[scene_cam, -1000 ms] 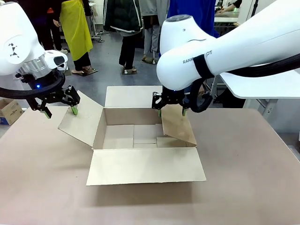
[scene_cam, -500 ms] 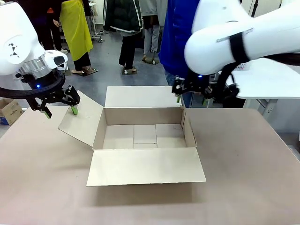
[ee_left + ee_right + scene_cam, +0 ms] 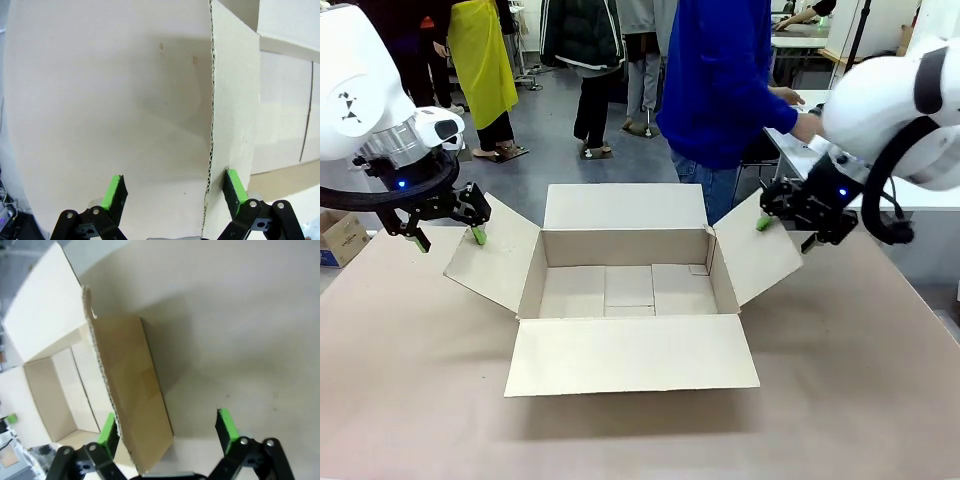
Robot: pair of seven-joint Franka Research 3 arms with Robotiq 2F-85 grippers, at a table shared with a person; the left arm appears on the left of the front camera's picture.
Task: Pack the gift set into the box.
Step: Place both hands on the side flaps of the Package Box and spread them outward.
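Observation:
The box [image 3: 625, 285], a large brown carton, sits mid-table with all four flaps spread outward and a bare floor inside. My left gripper [image 3: 448, 238] hangs open at the outer edge of the left flap [image 3: 492, 255]. In the left wrist view that flap's corrugated edge [image 3: 210, 125] runs up between the fingers, close to the right pad [image 3: 234, 186], with my left gripper [image 3: 174, 190] wide open. My right gripper [image 3: 785, 232] is open over the right flap [image 3: 760, 262]. In the right wrist view my right gripper [image 3: 166, 427] straddles that flap [image 3: 132, 390]. The gift set is out of view.
A person in a blue top [image 3: 720, 80] stands just beyond the box's far side, one arm stretched toward a white table [image 3: 880, 175] at the right. A small printed cardboard box [image 3: 340, 238] sits off the table's left edge. Brown tabletop [image 3: 640, 440] lies open in front.
My right arm swung from above the box out to the right, and the right flap went from folded inward to spread outward. The left arm stayed still.

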